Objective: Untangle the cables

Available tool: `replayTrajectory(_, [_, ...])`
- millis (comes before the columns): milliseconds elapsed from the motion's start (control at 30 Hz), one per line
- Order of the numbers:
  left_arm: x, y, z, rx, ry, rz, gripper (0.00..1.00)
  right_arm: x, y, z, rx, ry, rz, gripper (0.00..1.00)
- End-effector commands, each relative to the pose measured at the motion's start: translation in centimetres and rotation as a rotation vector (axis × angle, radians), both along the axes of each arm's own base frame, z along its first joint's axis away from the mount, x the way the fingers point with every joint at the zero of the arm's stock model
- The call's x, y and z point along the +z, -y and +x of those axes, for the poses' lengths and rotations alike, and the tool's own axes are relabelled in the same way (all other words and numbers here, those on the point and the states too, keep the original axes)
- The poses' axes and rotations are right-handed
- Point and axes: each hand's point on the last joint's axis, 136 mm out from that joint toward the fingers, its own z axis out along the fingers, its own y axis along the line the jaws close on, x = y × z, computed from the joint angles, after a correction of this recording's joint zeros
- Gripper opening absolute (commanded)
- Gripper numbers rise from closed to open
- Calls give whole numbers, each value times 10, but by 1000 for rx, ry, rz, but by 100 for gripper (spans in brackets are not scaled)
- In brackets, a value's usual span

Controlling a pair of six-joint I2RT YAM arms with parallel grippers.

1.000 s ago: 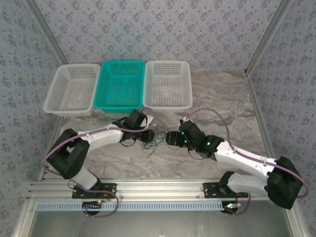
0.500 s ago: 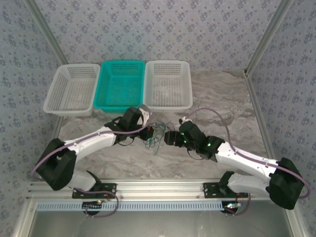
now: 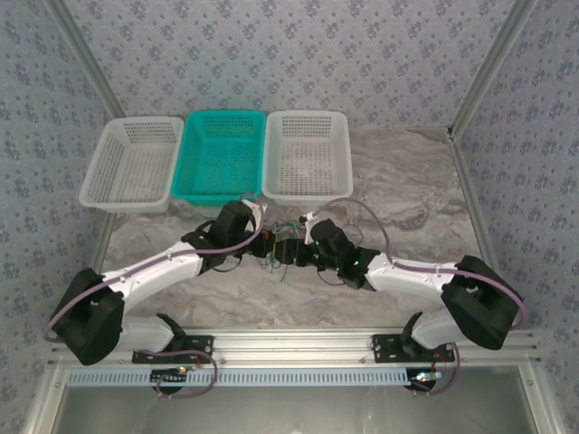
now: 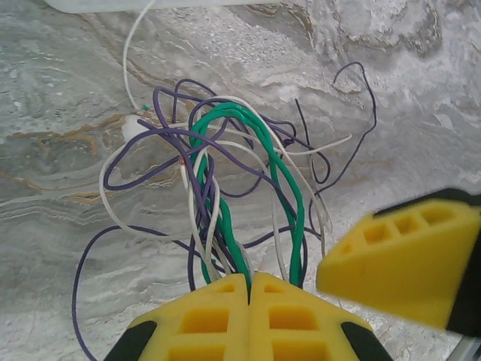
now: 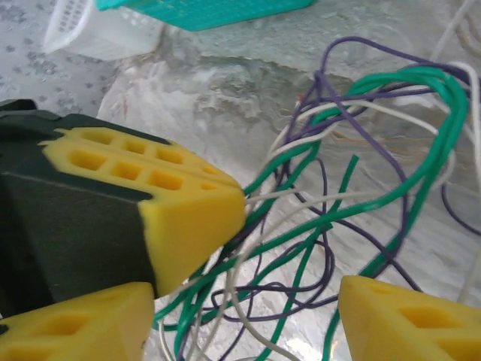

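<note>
The cables are a tangle of thin green, purple and white wires on the marble table. My left gripper is shut on a bunch of them, with a green strand pinched at the seam of its yellow fingers. In the top view the left gripper and the right gripper meet tip to tip over the cables. My right gripper is open, with green, white and purple loops of the cables running through the gap. The left gripper sits just beyond it. One right finger shows beside the left jaws.
Three baskets stand in a row behind the cables: a white basket, a teal basket and another white basket. The teal basket is close beyond the wires. An aluminium rail runs along the near edge.
My right gripper has slid left up to the left gripper and narrowed its jaws around the wires. The left gripper shut fully and lifted the bunch slightly.
</note>
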Motion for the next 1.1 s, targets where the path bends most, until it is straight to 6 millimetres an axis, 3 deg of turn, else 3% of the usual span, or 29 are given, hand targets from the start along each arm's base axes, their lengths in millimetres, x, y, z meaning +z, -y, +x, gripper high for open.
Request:
replayTrajectory(0, [59, 23, -5, -53, 83, -198, 0, -7, -5, -6, 20, 8, 26, 49])
replayTrajectory(133, [60, 20, -4, -31, 82, -215, 0, -7, -3, -12, 35, 16, 39, 36])
replayTrajectory(267, [57, 18, -2, -8, 71, -226, 0, -3, -6, -23, 77, 50, 28, 42])
replayTrajectory(367, [59, 17, 0, 11, 71, -234, 0, 1, -8, -30, 99, 79, 27, 38])
replayTrajectory(567, [65, 12, 2, 34, 77, -248, 0, -4, 28, -24, -77, 137, 31, 36])
replayTrajectory(667, [70, 20, -6, -19, 62, -286, 0, 8, 31, -22, -66, 181, 26, 53])
replayTrajectory(733, [74, 28, -11, -67, 57, -319, 0, 26, 18, -24, 2, 204, 43, 76])
replayTrajectory(833, [72, 30, -11, -67, 56, -314, 0, 48, 5, -24, 38, 233, 116, 88])
replayTrajectory(967, [74, 30, -11, -57, 58, -321, 0, 49, 3, -16, 6, 232, 120, 90])
replayTrajectory(1067, [80, 30, -10, -50, 65, -340, 0, 46, -3, -15, 14, 232, 134, 80])
